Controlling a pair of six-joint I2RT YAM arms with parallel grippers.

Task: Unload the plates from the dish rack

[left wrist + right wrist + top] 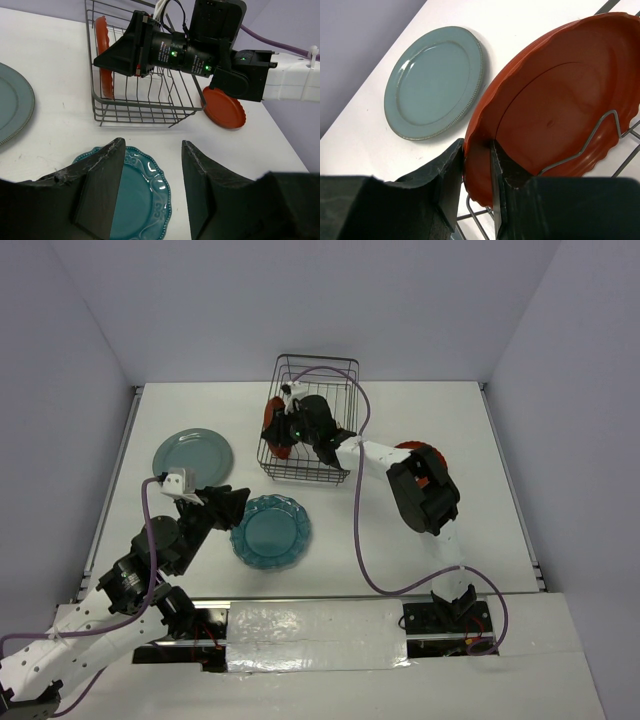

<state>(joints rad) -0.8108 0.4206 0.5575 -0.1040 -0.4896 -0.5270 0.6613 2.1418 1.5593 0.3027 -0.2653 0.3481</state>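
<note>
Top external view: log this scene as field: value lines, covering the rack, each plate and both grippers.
rack: far centre of table, one plate inside
racked orange plate: upright on edge at rack's left side
loose orange plate: flat on table, right of rack
grey plate: flat on table, left of rack
teal plate: flat on table, near side of rack
left gripper: open, empty, above teal plate's edge
right gripper: closing on racked orange plate's rim
</note>
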